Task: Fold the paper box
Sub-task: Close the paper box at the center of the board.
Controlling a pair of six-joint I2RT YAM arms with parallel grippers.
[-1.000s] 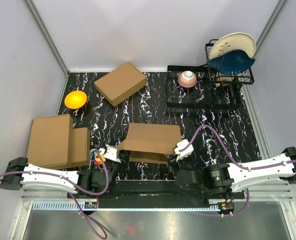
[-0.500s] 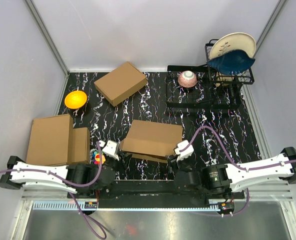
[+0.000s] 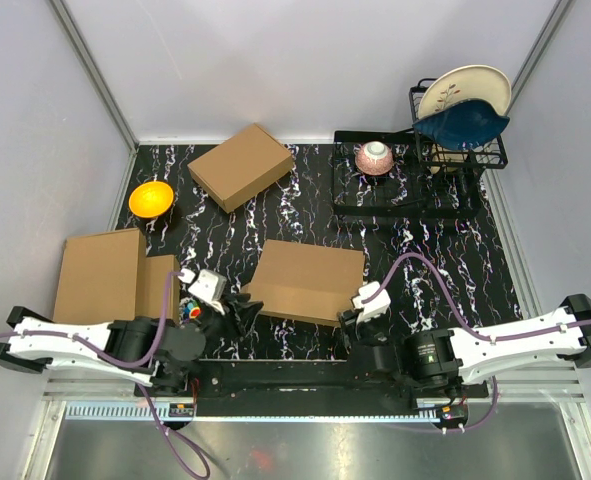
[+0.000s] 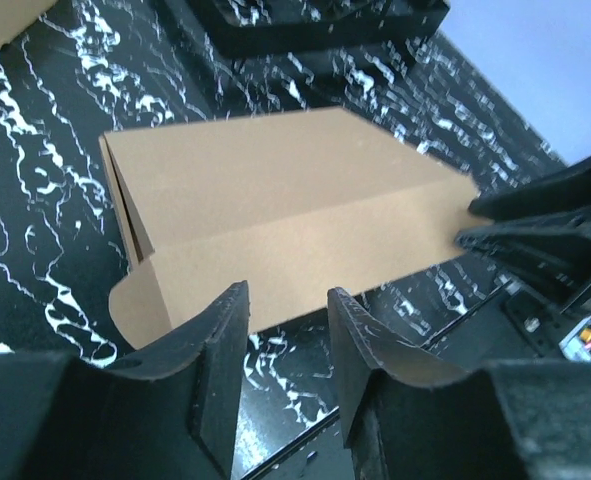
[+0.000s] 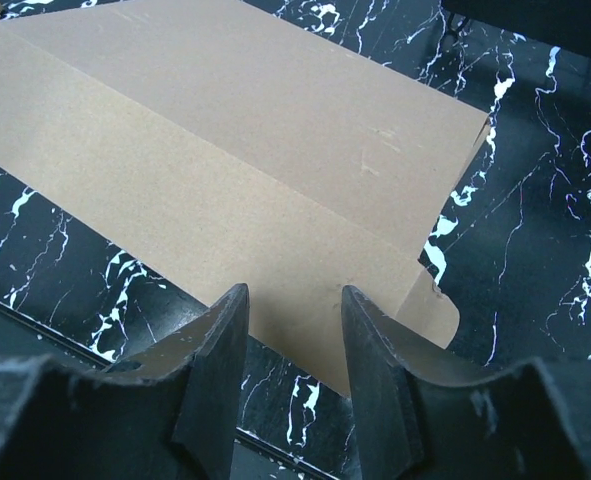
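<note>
Paper box: The paper box lay on the black counter. It sat near the front edge, between the two arms.
Shape: Its top looked shut. The front flap sloped down toward the arms.
Loose bits: A round tab stuck out at the corner by the left arm. A second round tab stuck out at the corner by the right arm.
Left fingers: The left fingers were spread apart and held nothing. Their tips sat just in front of the flap's low edge.
Right fingers: The right fingers were spread apart too, with nothing pinched. The flap's edge showed in the gap between them. I could not tell if they touched it.
Step in hand: It looked like the job was to close the front flap and tuck the two tabs in.
How to do it well: Both arms should push at the same time, so the box does not turn. The tabs should go in first, then the flap. The push should be low, flat and slow.
Watch out: The box looked light and the counter looked smooth, so it could slide away. The cardboard might also spring back up.
</note>
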